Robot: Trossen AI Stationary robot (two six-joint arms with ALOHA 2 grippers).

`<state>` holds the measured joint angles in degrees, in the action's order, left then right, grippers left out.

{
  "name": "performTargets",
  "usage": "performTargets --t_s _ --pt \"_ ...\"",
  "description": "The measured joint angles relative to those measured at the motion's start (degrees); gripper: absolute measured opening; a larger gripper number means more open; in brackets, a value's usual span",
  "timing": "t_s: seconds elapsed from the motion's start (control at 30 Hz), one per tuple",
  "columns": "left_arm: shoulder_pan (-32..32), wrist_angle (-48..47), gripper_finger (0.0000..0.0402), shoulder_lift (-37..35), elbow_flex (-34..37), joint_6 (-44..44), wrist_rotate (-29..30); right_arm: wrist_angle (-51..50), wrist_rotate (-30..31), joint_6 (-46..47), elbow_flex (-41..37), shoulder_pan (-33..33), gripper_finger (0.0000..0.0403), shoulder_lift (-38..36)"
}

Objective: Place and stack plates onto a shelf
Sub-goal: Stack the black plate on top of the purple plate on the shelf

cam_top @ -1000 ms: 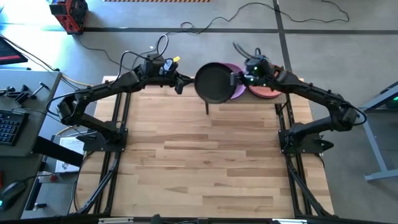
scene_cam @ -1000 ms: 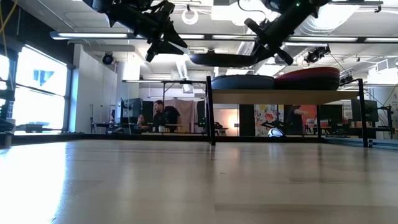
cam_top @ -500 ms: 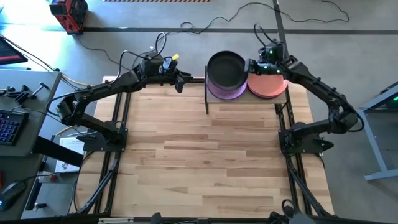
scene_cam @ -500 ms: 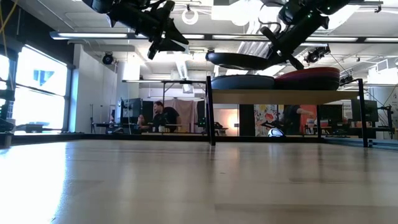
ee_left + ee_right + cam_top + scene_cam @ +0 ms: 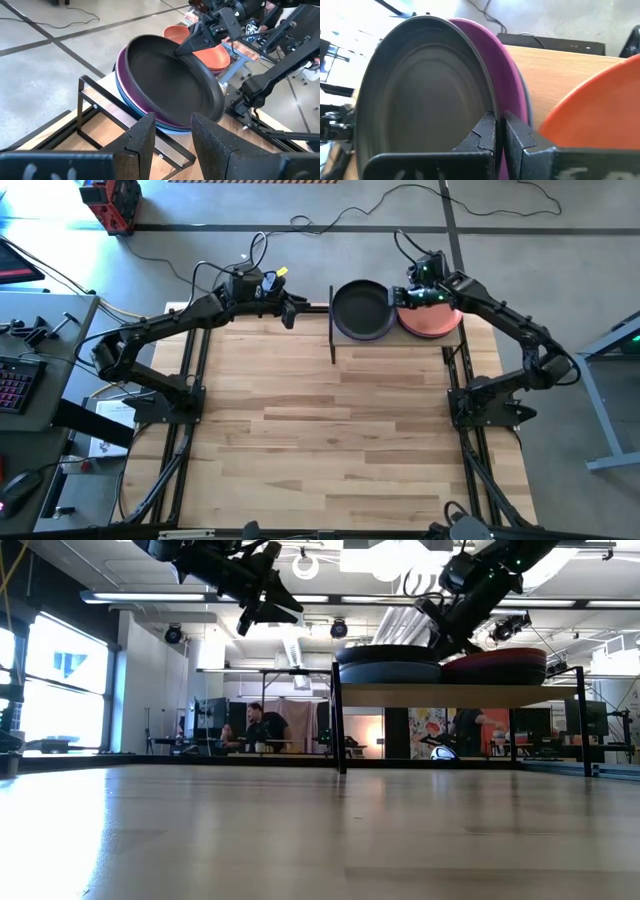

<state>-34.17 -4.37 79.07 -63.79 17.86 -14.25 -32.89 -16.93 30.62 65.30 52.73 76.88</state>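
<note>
The right pincer (image 5: 398, 298) is clamped on the rim of a black plate (image 5: 360, 306), which sits on the purple plate (image 5: 372, 333) atop the left-hand stack on the shelf (image 5: 450, 336) at the counter's far edge; an orange plate (image 5: 432, 323) lies beside it. The black plate looks stiff, light and slick, so the thin rim is the only sensible hold. The left pincer (image 5: 288, 311) hangs apart and empty near the far-left edge. Its wrist view shows a blue plate (image 5: 131, 99) under the purple, hidden from above.
</note>
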Motion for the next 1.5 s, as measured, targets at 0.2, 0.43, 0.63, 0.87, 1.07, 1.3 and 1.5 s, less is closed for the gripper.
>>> performTargets --t_s 0.2,0.43,0.63,0.87,1.07,1.3,1.5 --pt "0.0 -0.01 0.0115 0.0 0.0 0.01 0.3 -0.47 1.75 -1.22 0.0 0.0 0.0 0.0" --pt "0.0 -0.01 0.0115 0.0 0.02 -0.01 3.51 -0.22 2.8 -3.02 0.0 0.0 0.0 0.0" --pt "0.02 -0.01 0.0115 0.0 0.02 -0.02 3.59 -0.26 2.97 -3.97 0.0 0.0 0.0 0.0" --pt "0.04 -0.03 0.0115 0.0 0.04 0.0 6.05 -0.26 3.0 -4.97 0.0 0.0 0.0 0.0" --pt "0.04 -0.03 0.0115 0.0 0.04 0.06 6.07 -0.28 2.08 -3.86 0.0 0.0 0.0001 0.0" --pt "0.04 -0.03 0.0115 0.0 0.04 0.06 6.11 -0.35 -1.35 -3.68 0.0 0.0 0.0001 0.0" --pt "0.04 -0.03 0.0115 0.0 0.04 0.02 6.13 -0.35 -0.7 -2.48 0.0 0.0 0.0001 0.0"
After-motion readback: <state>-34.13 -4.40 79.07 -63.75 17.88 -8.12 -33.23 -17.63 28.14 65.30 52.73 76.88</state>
